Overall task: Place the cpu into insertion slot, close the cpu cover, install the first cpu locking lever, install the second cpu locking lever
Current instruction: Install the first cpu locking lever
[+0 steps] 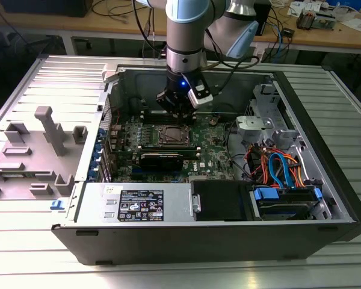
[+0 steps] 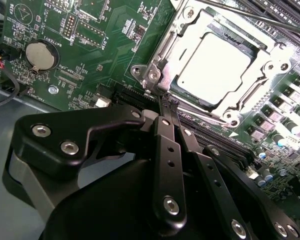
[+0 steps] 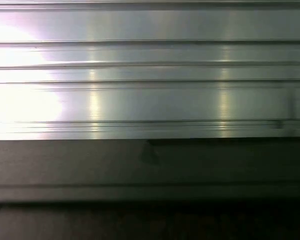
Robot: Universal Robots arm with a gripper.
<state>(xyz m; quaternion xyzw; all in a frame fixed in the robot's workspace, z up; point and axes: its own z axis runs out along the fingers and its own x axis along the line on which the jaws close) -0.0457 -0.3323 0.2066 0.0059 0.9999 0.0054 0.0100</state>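
The cpu (image 2: 214, 62) is sitting in the insertion slot (image 2: 152, 75) on the green motherboard (image 2: 105, 55), and the cpu cover (image 2: 270, 57) is lying flat over its edges. The gripper (image 2: 167, 102) is standing just beside the slot's corner, its fingers pressed together and gripping nothing visible.

pale silver cpu (image 2: 214, 67); silver cpu cover (image 2: 190, 30); green circuit board (image 2: 110, 55)
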